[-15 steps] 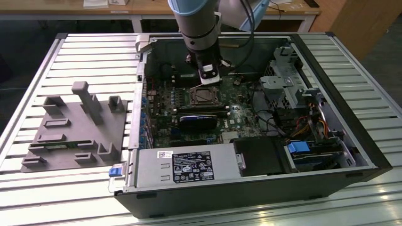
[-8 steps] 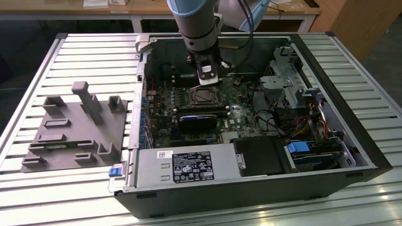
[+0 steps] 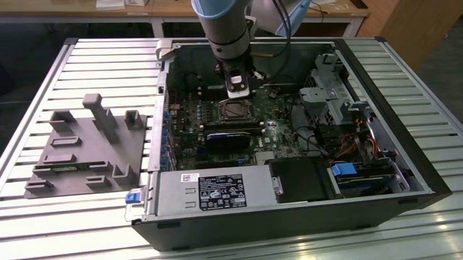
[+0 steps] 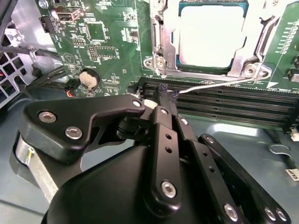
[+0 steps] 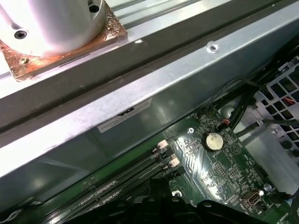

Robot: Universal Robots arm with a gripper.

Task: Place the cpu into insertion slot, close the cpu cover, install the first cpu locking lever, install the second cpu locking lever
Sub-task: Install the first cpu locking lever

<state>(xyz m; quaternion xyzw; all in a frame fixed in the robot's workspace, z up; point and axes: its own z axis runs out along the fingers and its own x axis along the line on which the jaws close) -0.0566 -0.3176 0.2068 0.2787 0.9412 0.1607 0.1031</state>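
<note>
Gripper (image 4: 161,96) first: its black fingers are drawn together at the free end of a thin silver locking lever (image 4: 219,84) (pinching or merely pressing it, I cannot tell), which lies along the memory slots (image 4: 224,106). Just beyond, the cpu (image 4: 210,35) sits in the insertion slot (image 4: 205,68), with the cpu cover (image 4: 159,44) down around it. A lever step looks to be in hand. The next move probably calls for firm, steady pressure so the springy wire does not slip off the tips.
</note>
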